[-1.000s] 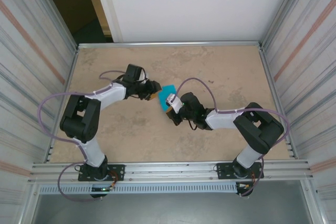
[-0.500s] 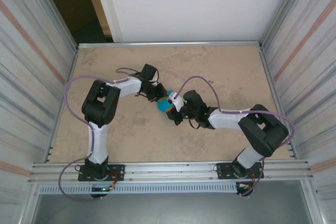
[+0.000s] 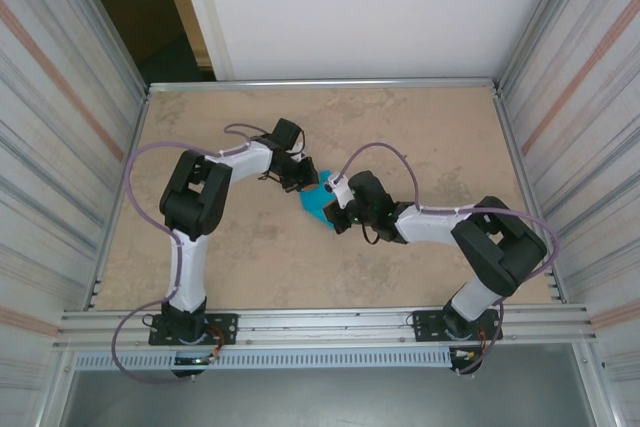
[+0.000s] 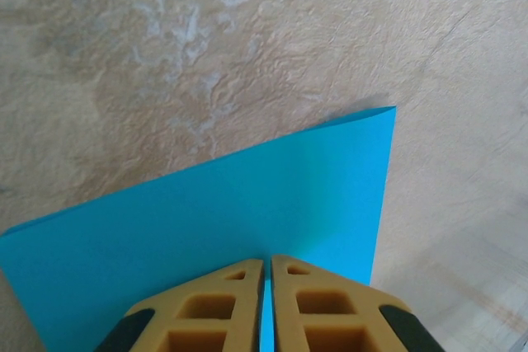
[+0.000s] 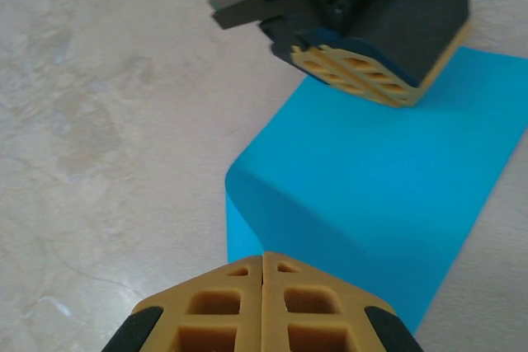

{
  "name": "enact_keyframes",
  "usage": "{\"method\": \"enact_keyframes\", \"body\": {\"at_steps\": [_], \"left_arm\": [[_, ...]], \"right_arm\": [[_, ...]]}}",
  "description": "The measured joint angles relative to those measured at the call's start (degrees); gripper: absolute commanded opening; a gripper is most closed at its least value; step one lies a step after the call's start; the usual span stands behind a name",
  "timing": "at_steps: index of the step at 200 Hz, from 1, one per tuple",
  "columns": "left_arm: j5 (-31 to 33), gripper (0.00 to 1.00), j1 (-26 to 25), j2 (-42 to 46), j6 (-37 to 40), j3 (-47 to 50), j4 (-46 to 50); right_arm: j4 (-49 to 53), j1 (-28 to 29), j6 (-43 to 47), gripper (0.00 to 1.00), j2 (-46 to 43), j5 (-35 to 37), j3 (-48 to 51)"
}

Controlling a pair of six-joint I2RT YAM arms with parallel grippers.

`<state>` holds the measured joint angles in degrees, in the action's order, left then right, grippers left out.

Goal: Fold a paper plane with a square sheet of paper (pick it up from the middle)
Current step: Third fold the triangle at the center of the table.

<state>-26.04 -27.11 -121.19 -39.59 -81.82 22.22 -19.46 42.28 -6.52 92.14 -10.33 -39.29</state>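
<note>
Paper (image 3: 318,202), a plain turquoise sheet, sits near the middle of the table (image 3: 450,137), caught between the two grippers, which face each other across it. The left gripper (image 3: 300,179) meets the sheet's far-left side and the right gripper (image 3: 335,209) its near-right side. In the left wrist view the tan fingers (image 4: 214,311) are slightly apart on top of the sheet with a thin strip of blue showing between them, so they are not pinching it; the rest of the sheet spreads flat away from them over the mottled beige surface, one sharp corner pointing to the upper right. In the right wrist view that arm's fingers (image 5: 214,311) are closed against each other at the sheet's near edge; whether the edge lies between them cannot be told. From there the sheet bends in a soft rounded curve on its left side, not a sharp crease, and runs on to the left gripper at the far edge.
</note>
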Motion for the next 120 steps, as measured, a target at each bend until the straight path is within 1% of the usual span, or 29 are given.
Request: {"method": "enact_keyframes", "body": {"at_steps": [35,120], "left_arm": [[0.0,0.1,0.0,-0.3,1.1,-0.5,0.7],[-2.4,0.08,0.0,-1.6,5.2,-2.3,2.1]], "right_arm": [[1.0,-0.6,-0.6,0.0,1.3,3.1,-1.4],[3.1,-1.5,-0.6,0.0,5.5,2.5,-5.2]]}}
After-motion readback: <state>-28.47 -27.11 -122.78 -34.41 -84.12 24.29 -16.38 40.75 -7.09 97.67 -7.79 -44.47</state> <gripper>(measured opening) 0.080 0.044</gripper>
